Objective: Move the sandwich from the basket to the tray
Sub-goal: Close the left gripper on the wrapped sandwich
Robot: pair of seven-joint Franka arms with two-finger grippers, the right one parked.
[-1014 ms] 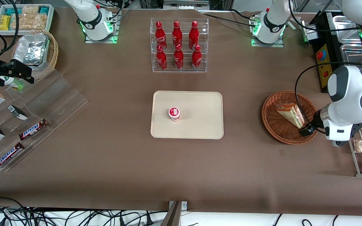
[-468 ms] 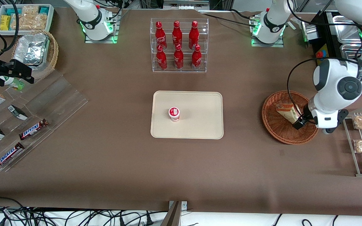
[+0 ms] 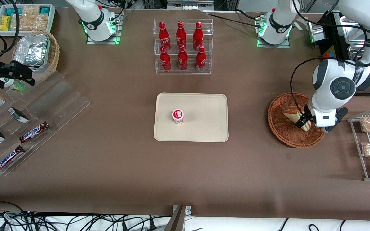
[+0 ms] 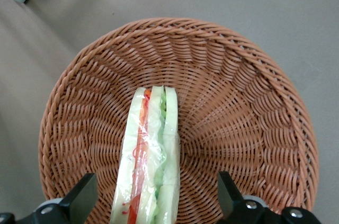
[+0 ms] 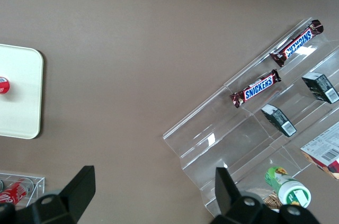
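- A brown table (image 3: 114, 160) is filling the front view.
- The working arm (image 3: 336, 86) is reaching down over the basket at its own end of the table.
- The cream tray (image 3: 204, 106) is lying flat at the table's middle, well apart from the basket, and is carrying one small red-and-white cup (image 3: 178, 116).
- A clear rack (image 3: 183, 46) is holding six red bottles, farther from the front camera than the tray.
- The round woven basket (image 3: 281, 128) is sitting on the table toward the working arm's end.
- The sandwich (image 4: 149, 160) is lying in the basket, resting on its floor. Its long axis is running from the basket's middle out toward the rim nearest the gripper, and its layered cut edge, showing pale bread with red and green filling, is facing up at the wrist camera.
- The gripper (image 4: 156, 205) is hanging just above the basket with its fingers (image 4: 80, 198) spread wide, one on each side of the sandwich's outer end, and neither finger is touching the wrap.
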